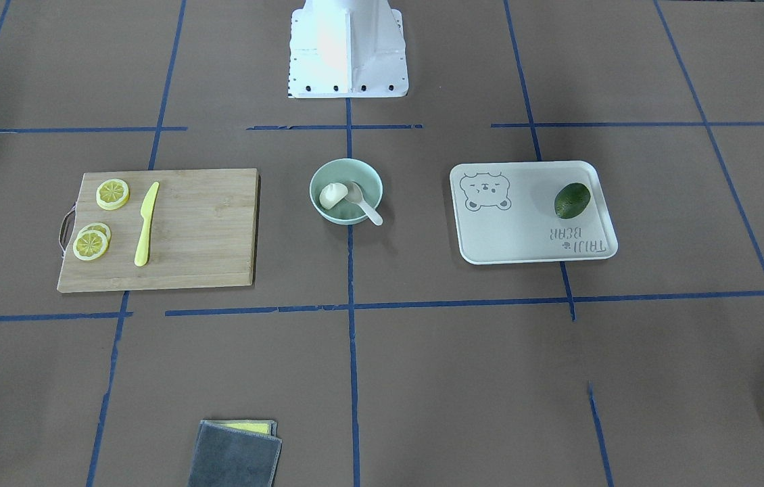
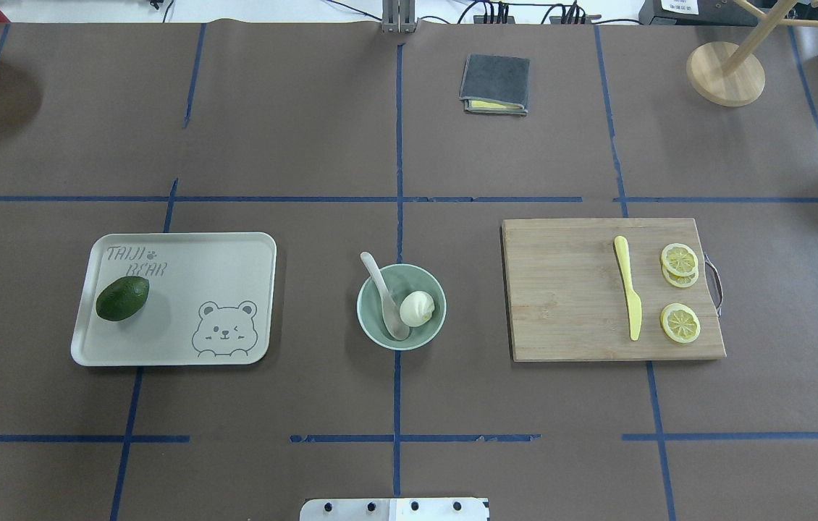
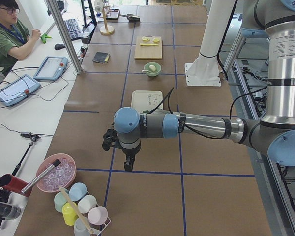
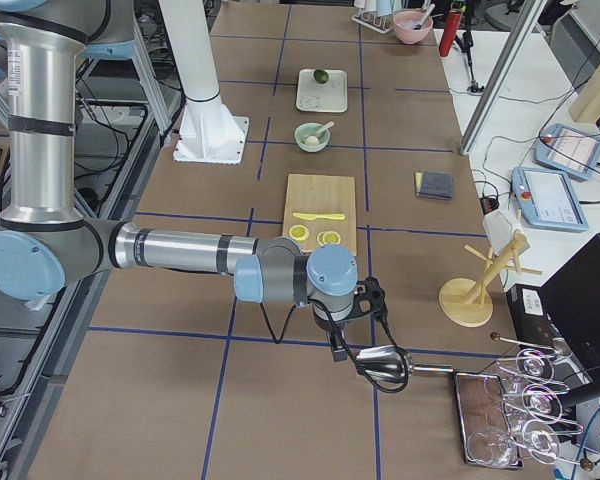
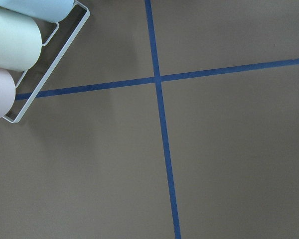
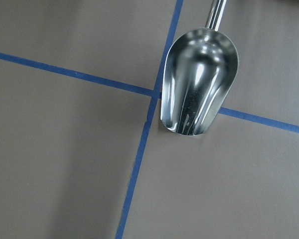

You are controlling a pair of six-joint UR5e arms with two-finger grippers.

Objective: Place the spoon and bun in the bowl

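Already bun [image 2: 417, 308], spoon [image 2: 384, 298] inside bowl [image 2: 371, 325]; left gripper [image 3: 129, 164], right gripper [image 4: 337, 350] at table ends, finger state cannot tell.

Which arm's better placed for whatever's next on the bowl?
Left, marginally. The spoon and bun already sit in the bowl; both arms hang far off to either side. The spoon's handle sticks out over the rim on the left arm's side, should it need a nudge.

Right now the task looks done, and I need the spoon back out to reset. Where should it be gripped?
Grip the spoon by its handle end, which juts past the rim of the bowl on the side away from the robot. Come from above there; the scoop lies inside beside the bun.
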